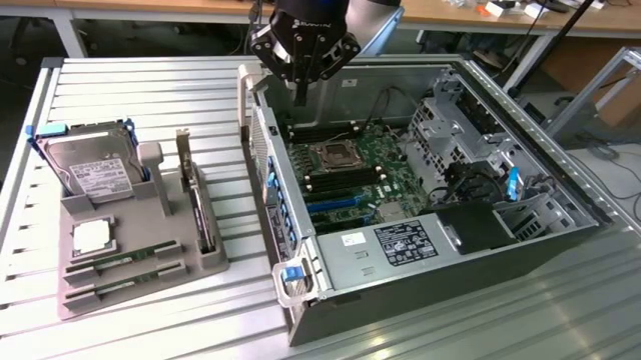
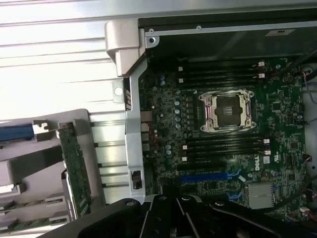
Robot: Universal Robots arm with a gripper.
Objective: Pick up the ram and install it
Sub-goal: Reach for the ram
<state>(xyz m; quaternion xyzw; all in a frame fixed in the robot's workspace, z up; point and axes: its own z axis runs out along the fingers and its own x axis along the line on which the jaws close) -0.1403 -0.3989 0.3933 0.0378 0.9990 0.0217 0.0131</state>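
Claw [image 1: 300,96] is hanging fingers-down over the back corner of the open PC case [image 1: 561,225], just inside its wall. Fingers are sitting pinched narrow, tips together, gripping nothing that I can make out; no green stick is riding between them.

The ram [image 1: 112,264] is lying well apart from the claw, outside the case, in a slot of the grey holder tray [image 1: 215,262]. From the claw it is sitting down and toward the exterior view's left, past the case wall and past the dark expansion card [image 1: 195,199] that is standing on edge between claw and ram. A second ram stick [image 1: 105,289] is lying parallel in the next slot, farther from the claw. The hard drive [image 1: 95,169] is standing in the same tray, roughly as far out from the claw as the ram.

The ram's long axis is running across the exterior view, left to right and rising slightly rightward, so one short end is pointing roughly toward the case wall. The memory slots [image 1: 335,181] by the CPU socket [image 1: 334,156] are running much the same way, so the stick's axis is looking close to parallel with them. Those slots are sitting much nearer the claw than the ram, just below and inboard of it, and looking unfilled.

Judgement: pickup not yet made; the gap from claw to tray is what counts here.
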